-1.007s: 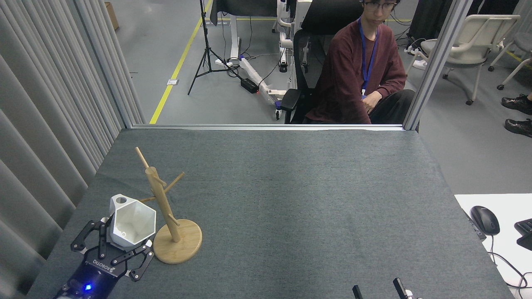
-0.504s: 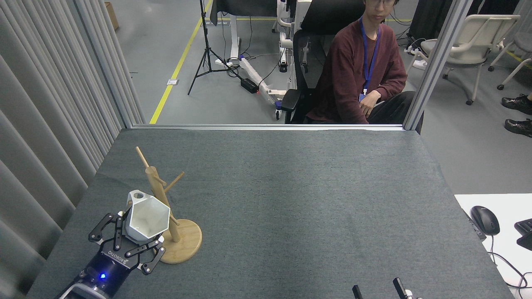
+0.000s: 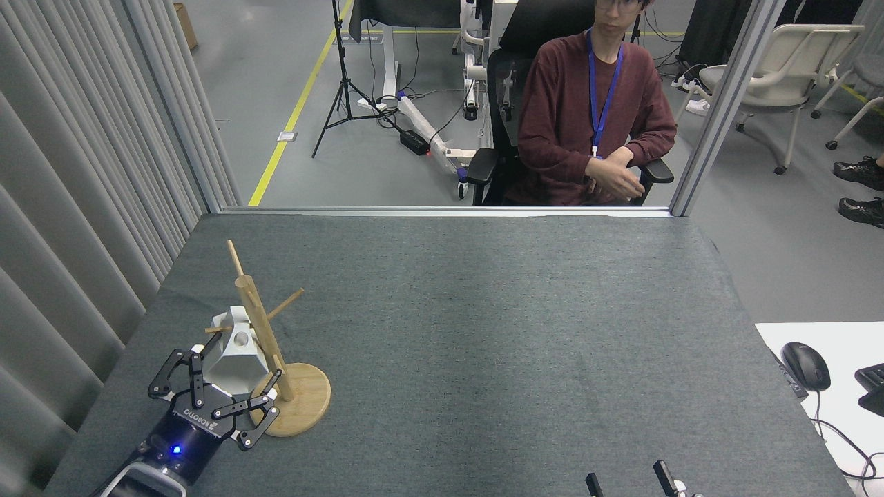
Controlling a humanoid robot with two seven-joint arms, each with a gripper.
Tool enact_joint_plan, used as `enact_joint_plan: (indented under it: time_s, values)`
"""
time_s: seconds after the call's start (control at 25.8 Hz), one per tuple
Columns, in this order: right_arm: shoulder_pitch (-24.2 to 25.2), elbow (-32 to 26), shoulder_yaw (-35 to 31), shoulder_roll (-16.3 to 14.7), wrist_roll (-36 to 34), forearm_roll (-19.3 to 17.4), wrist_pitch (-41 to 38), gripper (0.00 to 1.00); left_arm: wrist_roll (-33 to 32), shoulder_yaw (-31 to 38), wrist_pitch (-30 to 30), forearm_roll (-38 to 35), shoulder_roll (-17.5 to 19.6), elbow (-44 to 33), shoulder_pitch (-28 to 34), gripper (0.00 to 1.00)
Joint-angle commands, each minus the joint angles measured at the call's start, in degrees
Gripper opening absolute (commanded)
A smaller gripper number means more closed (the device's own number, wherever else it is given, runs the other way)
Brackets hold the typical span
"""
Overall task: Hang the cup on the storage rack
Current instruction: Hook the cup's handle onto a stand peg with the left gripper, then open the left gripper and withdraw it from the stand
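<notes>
The white faceted cup (image 3: 233,357) hangs tilted against the left side of the storage rack (image 3: 257,324), a light wooden mug tree on a round disc base (image 3: 304,407). A short left peg (image 3: 215,330) meets the cup's tab handle, whose round hole shows beside the post. My left gripper (image 3: 228,386) comes in from the lower left, its black fingers (image 3: 195,376) flanking the cup's body and now wide open. Only the two dark fingertips of my right gripper (image 3: 628,483) show at the bottom edge, standing apart with nothing between them.
The grey felt table (image 3: 483,331) ends close on the left at a ribbed curtain wall (image 3: 76,228). A person in a maroon sweater (image 3: 587,117) sits behind the far edge. A white desk with a mouse (image 3: 805,364) adjoins at the right.
My left gripper moved the cup slightly, up against the rack. The handle now sits at the left peg, and the rack's post shifted slightly left. The person turned to face the table.
</notes>
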Motion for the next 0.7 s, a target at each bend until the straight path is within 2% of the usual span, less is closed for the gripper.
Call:
enact_joint_plan:
  time_s: [0.0, 0.31, 0.43, 0.46, 0.54, 0.66]
  values:
    - [0.00, 0.00, -0.01, -0.01, -0.06, 0.00, -0.10, 1.00, -0.04, 2.49, -0.82, 1.13, 0.01, -0.64, 2.76, 1.00]
    - [0.09, -0.09, -0.01, -0.01, -0.23, 0.00, -0.19, 1.00, -0.04, 14.27, -0.91, 7.02, -0.17, -2.66, 8.39, 1.00]
    - [0.09, -0.09, -0.27, -0.01, -0.23, 0.00, 0.60, 1.00, -0.57, 18.05, -1.08, 11.94, -0.52, -5.03, 12.87, 1.00]
    - [0.18, -0.09, -0.45, 0.08, -0.23, 0.00, 0.78, 1.00, -0.92, 17.96, -1.44, 13.79, -1.13, -5.65, 14.80, 1.00]
    - [0.44, -0.36, -2.30, 0.52, -0.23, -0.09, 0.69, 1.00, -1.19, 17.52, -2.14, 17.30, -4.74, -7.67, 19.20, 1.00]
    - [1.85, -1.15, -3.97, 1.22, -0.23, 0.00, 0.42, 1.00, -3.91, 12.95, -1.35, 20.29, -4.91, -9.43, 19.90, 1.00]
